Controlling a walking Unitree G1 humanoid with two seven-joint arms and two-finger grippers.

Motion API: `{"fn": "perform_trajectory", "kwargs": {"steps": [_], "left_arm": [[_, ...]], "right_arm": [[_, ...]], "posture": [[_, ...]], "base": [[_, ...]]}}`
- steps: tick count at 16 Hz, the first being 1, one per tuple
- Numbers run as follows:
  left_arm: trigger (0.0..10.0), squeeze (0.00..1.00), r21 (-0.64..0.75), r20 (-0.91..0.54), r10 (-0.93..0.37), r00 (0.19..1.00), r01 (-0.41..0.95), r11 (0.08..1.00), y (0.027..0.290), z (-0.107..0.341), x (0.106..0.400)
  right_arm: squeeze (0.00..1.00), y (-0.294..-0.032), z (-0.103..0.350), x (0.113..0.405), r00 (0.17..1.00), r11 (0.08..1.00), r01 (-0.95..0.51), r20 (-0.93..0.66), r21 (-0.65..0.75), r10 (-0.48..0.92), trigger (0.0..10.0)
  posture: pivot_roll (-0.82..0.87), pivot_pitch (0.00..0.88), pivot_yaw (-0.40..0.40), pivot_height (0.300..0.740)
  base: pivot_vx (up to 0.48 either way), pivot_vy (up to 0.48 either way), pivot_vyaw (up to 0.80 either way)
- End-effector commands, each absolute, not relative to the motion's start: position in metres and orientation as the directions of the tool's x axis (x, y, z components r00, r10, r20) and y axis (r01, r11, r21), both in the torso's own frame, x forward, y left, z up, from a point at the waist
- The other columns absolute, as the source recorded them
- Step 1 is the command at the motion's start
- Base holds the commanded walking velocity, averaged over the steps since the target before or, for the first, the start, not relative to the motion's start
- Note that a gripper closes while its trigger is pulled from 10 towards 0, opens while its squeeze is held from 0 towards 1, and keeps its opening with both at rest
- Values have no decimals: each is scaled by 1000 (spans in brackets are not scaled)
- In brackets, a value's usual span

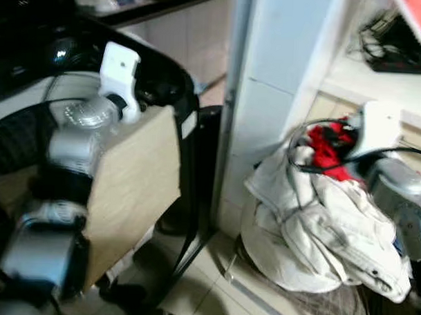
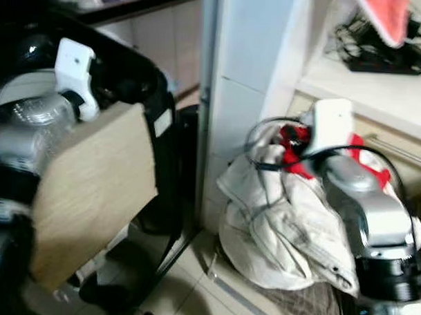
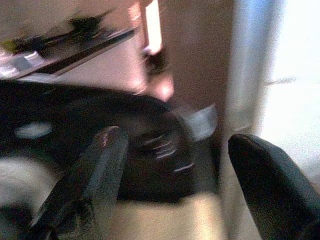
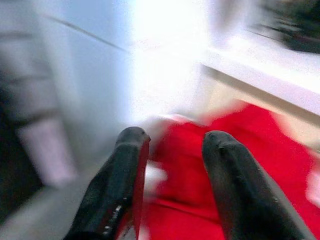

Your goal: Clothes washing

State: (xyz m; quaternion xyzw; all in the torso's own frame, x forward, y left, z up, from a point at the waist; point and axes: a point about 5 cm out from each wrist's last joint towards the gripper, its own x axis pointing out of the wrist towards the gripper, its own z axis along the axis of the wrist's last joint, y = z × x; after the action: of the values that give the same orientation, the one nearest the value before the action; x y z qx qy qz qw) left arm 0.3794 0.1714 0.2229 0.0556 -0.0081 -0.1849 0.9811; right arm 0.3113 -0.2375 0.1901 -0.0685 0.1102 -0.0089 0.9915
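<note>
So we're at the gathering-the-laundry stage here, as far as we can judge: nothing is lifted yet, and the washer is in plain view on our left.

The clothes pile (image 1: 319, 223) sits low on the floor at the foot of the white pillar (image 1: 268, 97), on our right side, just under a light shelf (image 2: 365, 87) with some dark cables on it. It's mostly a crumpled off-white garment (image 2: 284, 229) with a red garment (image 4: 240, 190) bunched on top. No real long axis to speak of; it's a slumped mound, a bit taller than wide, leaning against the pillar, with the red piece toward the shelf side.

Our right hand (image 4: 172, 165) hovers right at the red cloth. In the wrist view its two black fingers (image 4: 125, 180) stand moderately parted with red fabric showing between them, but the picture is blurred, so we can't say whether they touch the cloth. They aren't pinching anything that we can see.

Our left hand (image 3: 180, 185) is up on the other side, fingers spread wide with nothing in them, pointing at the washer's dark rounded rim (image 3: 120, 145) beside the pillar. A tan board (image 1: 130, 189) sits close to that arm.

Next move, we reckon: push the right hand deeper into the red garment, then press the fingers together on a good fold. Loose cloth slips, so a thin pinch probably won't hold.
</note>
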Motion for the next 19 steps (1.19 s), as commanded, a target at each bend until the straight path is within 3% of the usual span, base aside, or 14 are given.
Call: {"fn": "perform_trajectory", "kwargs": {"steps": [1, 3, 5, 6, 7, 9, 10, 11, 15, 16, 17, 19], "left_arm": [[10000, 1000, 115, 58, -397, 916, 389, 914, 162, 231, 375], [10000, 1000, 75, 115, -459, 881, 453, 888, 133, 225, 362], [10000, 757, 32, 128, -551, 825, 552, 833, 117, 221, 352], [10000, 0, -22, 86, -674, 734, 678, 735, 100, 212, 337], [10000, 0, -48, 67, -749, 659, 752, 657, 91, 206, 327], [10000, 0, -29, 65, -753, 654, 756, 654, 88, 202, 321], [10000, 0, 18, 5, -779, 626, 779, 626, 85, 192, 314], [10000, 0, 47, -39, -804, 594, 804, 592, 83, 186, 307], [10000, 0, 52, -91, -884, 458, 889, 455, 81, 180, 285], [10000, 0, 53, -92, -884, 459, 888, 456, 81, 179, 285], [10000, 0, 54, -93, -881, 464, 886, 460, 81, 179, 285], [10000, 0, 58, -96, -875, 475, 880, 471, 83, 180, 286]], "right_arm": [[1000, -246, 189, 314, 977, 987, 33, -202, -157, -65, 10000], [1000, -255, 180, 323, 980, 987, 13, -194, -163, -45, 10000], [1000, -256, 177, 332, 984, 987, -31, -179, -158, 2, 10000], [1000, -260, 170, 343, 980, 982, -60, -200, -178, 23, 10000], [1000, -261, 166, 349, 975, 983, -79, -218, -168, 42, 10000], [1000, -261, 163, 355, 972, 984, -111, -220, -136, 79, 10000], [918, -260, 159, 360, 963, 986, -149, -239, -79, 126, 10000], [0, -258, 156, 363, 955, 984, -173, -252, -46, 156, 10000], [0, -263, 144, 369, 938, 978, -172, -324, -123, 124, 10000], [0, -263, 144, 370, 936, 978, -177, -324, -109, 134, 1294], [0, -262, 143, 370, 934, 977, -188, -325, -97, 148, 0], [0, -261, 141, 370, 930, 974, -219, -314, -59, 190, 0]], "posture": [[-123, 0, 42, 740], [-124, 0, 47, 740], [-123, 0, 58, 740], [-119, 0, 66, 740], [-117, 0, 70, 740], [-112, 0, 74, 740], [-103, 0, 75, 740], [-97, 0, 73, 740], [-86, 0, 61, 740], [-86, 0, 60, 740], [-86, 0, 59, 740], [-86, 0, 60, 740]], "base": [[0, 0, 0], [0, 0, 0], [0, 0, 0], [0, 0, 0], [0, 0, 0], [0, 0, 0], [0, 0, 0], [0, 0, 0], [0, 0, 0], [0, 0, 0], [0, 0, 0], [0, 0, 0]]}}
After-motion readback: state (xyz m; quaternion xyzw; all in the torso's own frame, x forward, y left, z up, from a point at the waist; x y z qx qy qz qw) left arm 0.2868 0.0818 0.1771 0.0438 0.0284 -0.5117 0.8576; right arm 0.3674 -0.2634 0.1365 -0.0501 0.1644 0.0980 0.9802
